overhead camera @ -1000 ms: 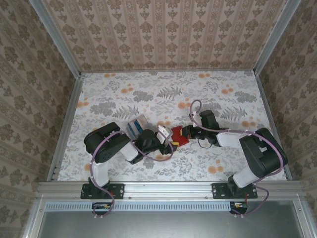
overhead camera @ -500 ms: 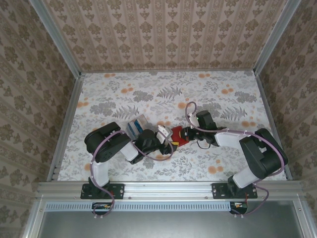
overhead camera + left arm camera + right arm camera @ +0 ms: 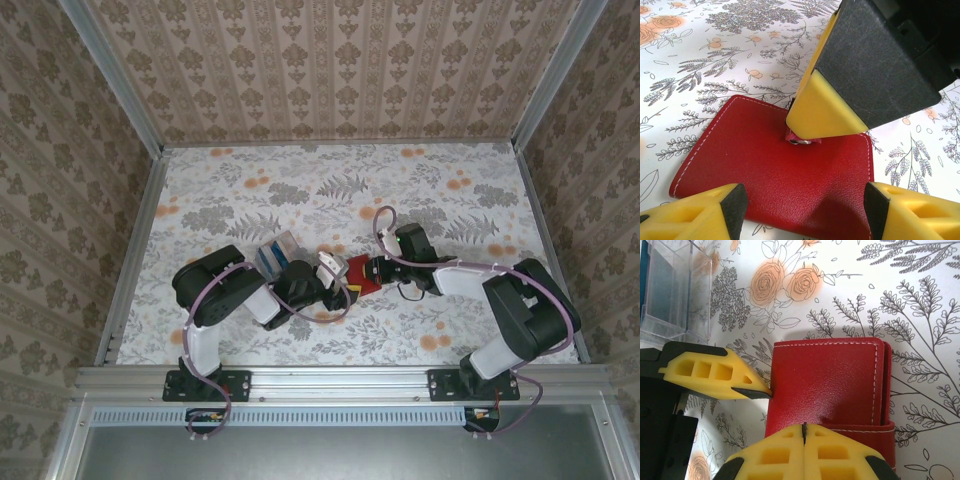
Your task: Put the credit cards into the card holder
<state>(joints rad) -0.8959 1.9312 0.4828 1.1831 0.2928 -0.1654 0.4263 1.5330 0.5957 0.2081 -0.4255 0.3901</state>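
Opening step, I'd say: the small red leather card holder (image 3: 362, 275) lies closed at 6 o'clock of the tabletop's (image 3: 250, 190) centre. The right hand (image 3: 804, 427), pressed together, pinches its clasp tab (image 3: 801, 140), and the left hand (image 3: 802, 200) hangs spread over it. Next that clasp wants pulling free.

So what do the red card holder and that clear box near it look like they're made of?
The card holder looks like red leather or faux leather: fine grain, soft sheen, pale stitching along its edges. The clear box looks like hard transparent plastic: glossy, with sharp-edged see-through walls.
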